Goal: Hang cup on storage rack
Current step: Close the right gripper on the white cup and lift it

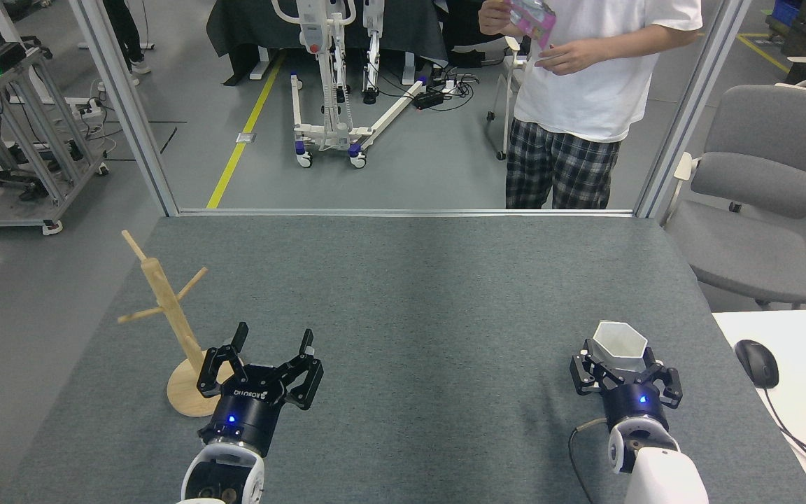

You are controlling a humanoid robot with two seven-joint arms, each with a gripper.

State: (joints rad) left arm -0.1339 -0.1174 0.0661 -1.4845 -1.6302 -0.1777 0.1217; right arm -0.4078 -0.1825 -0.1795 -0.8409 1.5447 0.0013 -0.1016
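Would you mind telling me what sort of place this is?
Probably a robotics lab or test workshop: a felt-covered table framed by aluminium posts, an equipment cart, and yellow floor tape near a wheeled lift frame.

Your surface (417,294) is a flat grey-green felt tone with no pattern. The cup (618,341) is plain white, shaded pale grey inside. The storage rack (173,318) is light, unpainted wood, base and pegs alike. Both end effectors are black, the left end effector (271,344) carrying white lettering, and each has a small blue light on its wrist; the right end effector (623,371) runs into a white arm shell. Beyond, you see a person (585,91) in a white shirt and black-and-white plaid trousers holding a pink packet (532,14), and a yellow line (242,133) on the grey floor.
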